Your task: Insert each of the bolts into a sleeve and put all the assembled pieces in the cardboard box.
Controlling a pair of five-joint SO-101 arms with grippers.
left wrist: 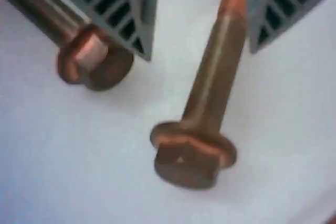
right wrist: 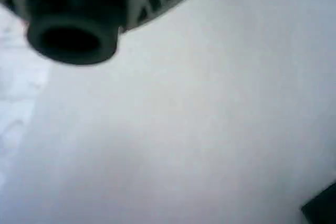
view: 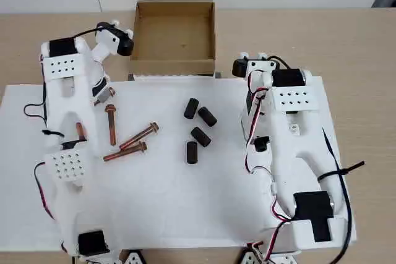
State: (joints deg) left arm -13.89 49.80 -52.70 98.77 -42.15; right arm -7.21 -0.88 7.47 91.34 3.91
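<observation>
Left gripper [left wrist: 200, 45] is hanging open astride 1 bolt [left wrist: 207, 108], probably needing centering first; right gripper [right wrist: 73, 9] is clamping 1 sleeve [right wrist: 71, 40].

Bolts [view: 139, 136] lie left of the sleeves [view: 200, 136] on the sheet [view: 161, 202], with the cardboard box [view: 175, 66] behind both.

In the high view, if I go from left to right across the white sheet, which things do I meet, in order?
White left arm → copper-coloured metal bolts → four black cylindrical sleeves → white right arm.
</observation>
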